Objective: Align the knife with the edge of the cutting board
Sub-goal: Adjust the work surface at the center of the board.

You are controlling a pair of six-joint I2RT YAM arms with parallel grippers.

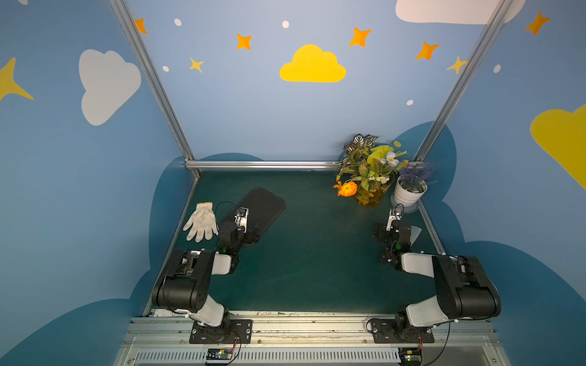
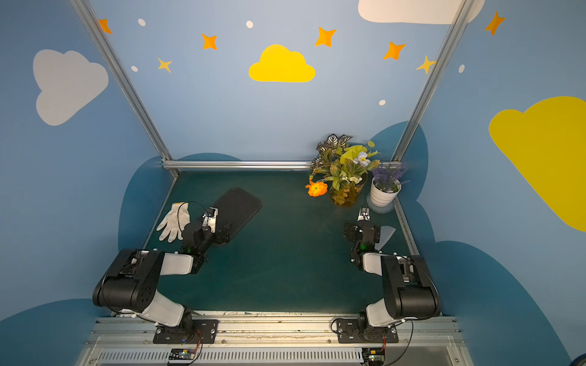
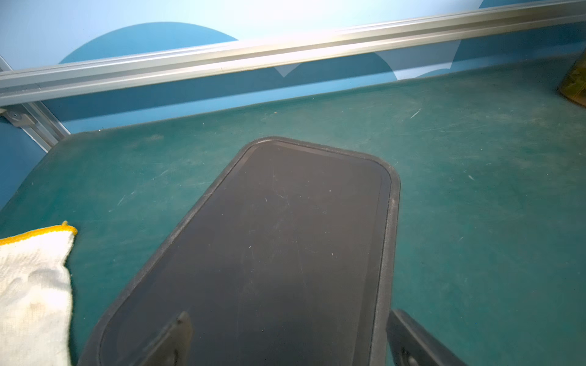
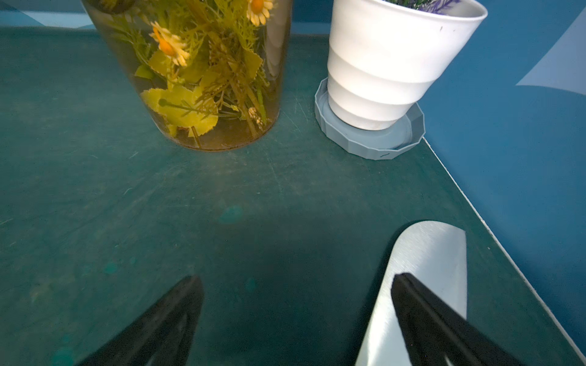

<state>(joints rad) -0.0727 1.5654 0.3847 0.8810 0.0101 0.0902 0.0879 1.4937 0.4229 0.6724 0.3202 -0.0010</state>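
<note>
The black cutting board [image 1: 263,204] lies slantwise on the green mat at the left, seen in both top views [image 2: 239,202]. My left gripper [image 1: 241,215] hovers open over its near end; in the left wrist view the board [image 3: 285,237] fills the space between the fingertips [image 3: 182,320] with nothing held. The knife shows only as a silver-grey blade [image 1: 416,234] beside the table's right edge, its handle hidden under my right arm. My right gripper [image 4: 298,279] stands open and empty, one finger over the blade [image 4: 425,253].
A white work glove [image 1: 201,221] lies left of the board. A glass vase of flowers [image 1: 367,193] and a white pot [image 1: 409,193] on a grey saucer [image 4: 406,139] stand at the back right, just beyond my right gripper. Metal rails border the mat.
</note>
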